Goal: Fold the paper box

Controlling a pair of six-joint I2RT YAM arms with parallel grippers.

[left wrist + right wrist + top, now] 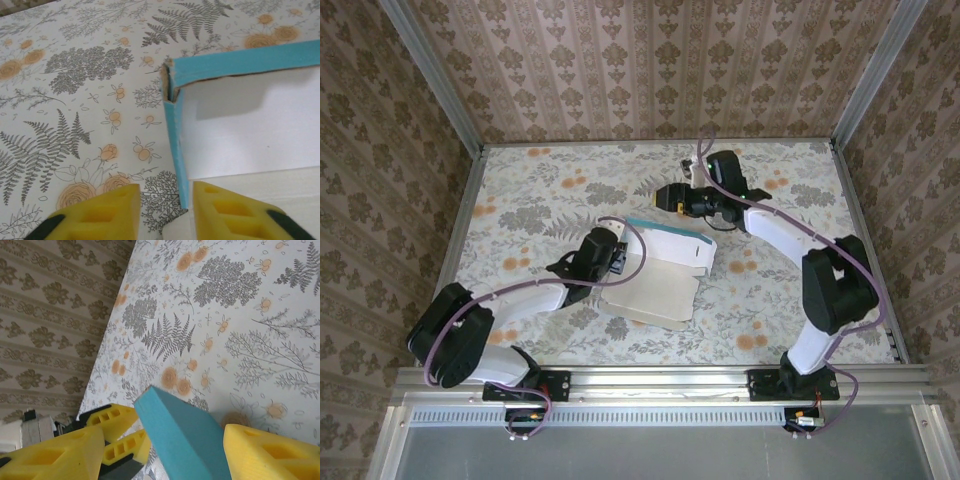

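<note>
**Both claws open at the box's raised end**

The left claw (165,189) is open. Its two yellow fingers (107,212) stand apart, and the lower end of a thin turquoise flap runs down into the gap between them. The flap lies closer to the right-hand finger, and I cannot tell whether it touches. Just past the fingers this flap stands upright and meets a second turquoise flap at a corner, where a bit of brown card edge shows. Off-white card lies inside that corner.

The right claw (165,432) is also open, and wide. A turquoise corner of the box (655,290) pokes up between its fingers. It sits just beside one finger, with clear space on the other side, where the left claw's yellow tips can be seen.

From above, the box lies in the middle of the table (540,190) between the two claws, with its off-white inside facing up. Its near part lies flat and its far end is raised, with a turquoise edge along the top. The left arm reaches in from the left and the right arm from the far right. The table has a floral print, and patterned walls (620,60) close in three sides.
</note>
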